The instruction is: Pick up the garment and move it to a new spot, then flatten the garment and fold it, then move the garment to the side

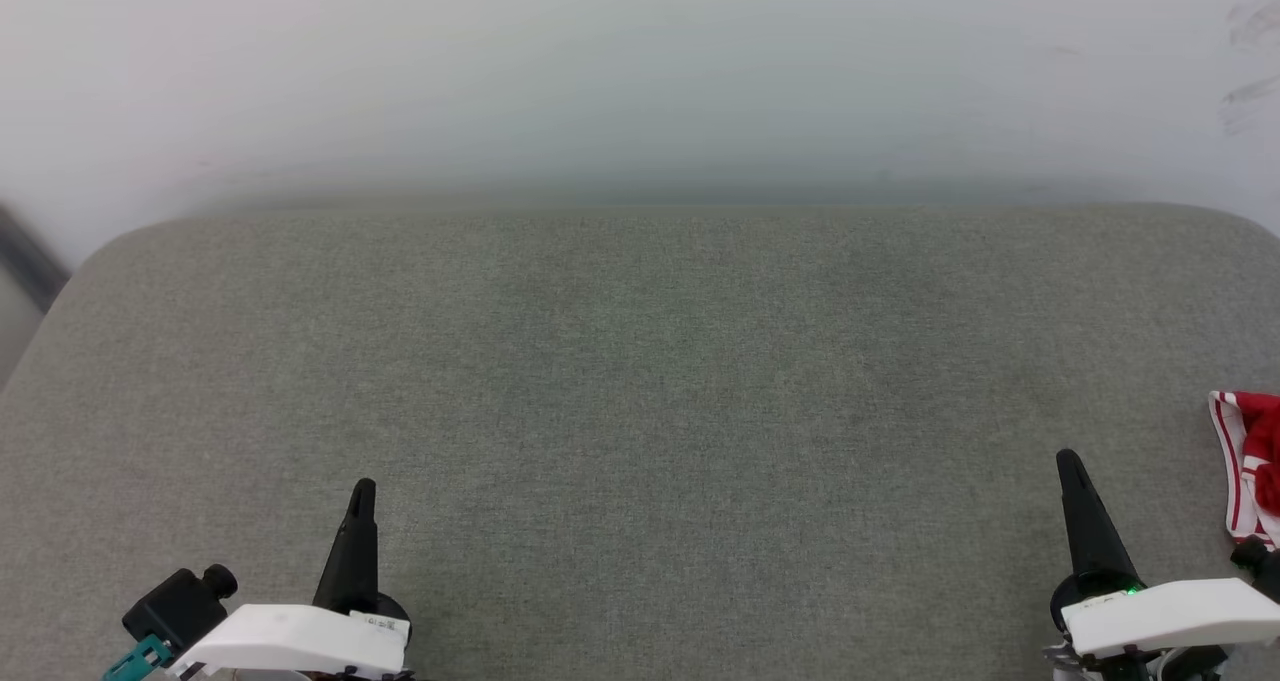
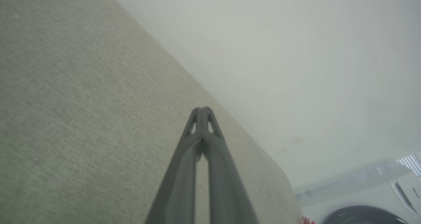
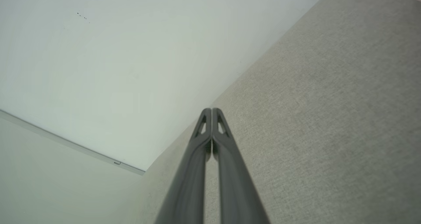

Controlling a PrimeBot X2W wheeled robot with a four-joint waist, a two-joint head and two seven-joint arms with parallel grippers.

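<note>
Both claws are clenched tight, nothing in them. The left claw [image 1: 362,491] sits toward the grey table's [image 1: 640,381] near-left corner and the right claw [image 1: 1068,459] toward the near-right. The red-and-white garment [image 1: 1248,461] lies bunched at the right edge, near the right claw and apart from it.

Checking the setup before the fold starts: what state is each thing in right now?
left gripper: shut, empty, over the pad's near left.
right gripper: shut, empty, over the pad's near right.
garment: rumpled, lying at the pad's right edge, not gripped, partly cut off by the picture's edge.
grey pad: flat and smooth.
</note>
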